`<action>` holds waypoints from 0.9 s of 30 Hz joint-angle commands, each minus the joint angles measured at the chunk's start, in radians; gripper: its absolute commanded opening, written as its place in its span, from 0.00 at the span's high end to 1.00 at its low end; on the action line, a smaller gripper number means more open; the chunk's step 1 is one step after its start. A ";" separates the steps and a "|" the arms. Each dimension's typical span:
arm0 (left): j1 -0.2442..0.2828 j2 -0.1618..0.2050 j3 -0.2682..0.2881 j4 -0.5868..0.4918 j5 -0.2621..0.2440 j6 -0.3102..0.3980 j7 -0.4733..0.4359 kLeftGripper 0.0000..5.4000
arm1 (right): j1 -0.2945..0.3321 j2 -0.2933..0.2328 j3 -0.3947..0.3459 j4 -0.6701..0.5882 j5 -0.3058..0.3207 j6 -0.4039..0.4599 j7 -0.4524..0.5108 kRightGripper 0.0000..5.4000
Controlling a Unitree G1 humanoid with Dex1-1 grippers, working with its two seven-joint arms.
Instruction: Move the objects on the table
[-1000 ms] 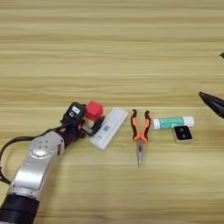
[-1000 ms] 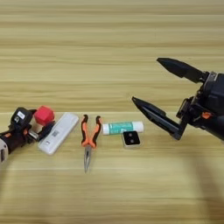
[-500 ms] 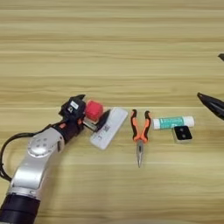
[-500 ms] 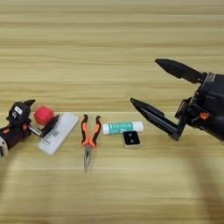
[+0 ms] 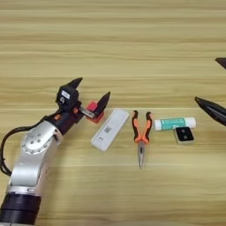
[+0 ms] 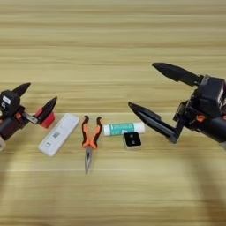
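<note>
Left gripper at 9 o'clock, jaws wide above cube. Right gripper at 3 o'clock, jaws wide, near tube on bench.

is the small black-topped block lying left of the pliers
No, the black-topped block lies right of the orange-handled pliers, just below the green-white tube.
</note>
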 commanded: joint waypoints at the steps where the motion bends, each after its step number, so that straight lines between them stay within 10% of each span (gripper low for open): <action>1: -0.039 -0.001 0.011 0.058 0.018 -0.040 0.011 0.00 | -0.046 -0.042 0.073 0.046 -0.130 -0.006 -0.008 0.00; 11: -0.052 -0.011 0.017 0.101 0.025 -0.085 0.043 0.00 | -0.158 -0.049 0.227 0.208 -0.291 0.032 -0.011 0.00; 27: -0.054 -0.015 0.015 0.100 0.018 -0.088 0.062 0.00 | 0.124 0.038 0.279 0.159 -0.328 0.012 -0.094 0.00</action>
